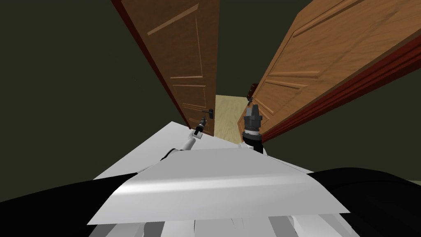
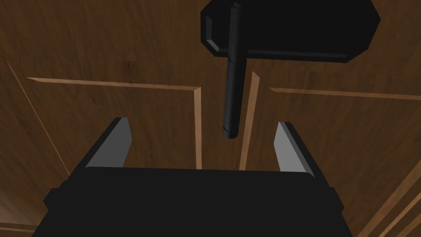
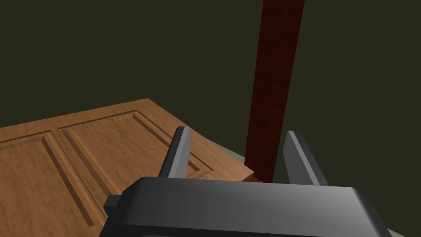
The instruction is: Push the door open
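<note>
My left gripper point(image 2: 201, 121) has its fingers point(image 2: 112, 144) spread wide and holding nothing. The free end of a black lever handle point(image 2: 231, 94) hangs in the gap between them, touching neither. The lever runs up to a dark backplate point(image 2: 287, 29) mounted on the dark brown door point(image 2: 115, 49), whose panelled face lies straight ahead of the gripper and close.

I judge this door to be stiff, heavy and hinged, so it will swing as one rigid slab and not flex. It needs no grasp. A flat press on the panel beside the handle, far from the hinges, should give the most leverage. The thin fingers could skid on the smooth face or catch on the lever, so I would push slowly and squarely.

My right gripper point(image 3: 238, 132) is also wide open and empty. It sits beside the edge of a lighter wooden door point(image 3: 82, 144) and a dark red frame post point(image 3: 273, 82). In the head view a strip of pale yellow floor point(image 1: 226, 115) shows between the two doors.
</note>
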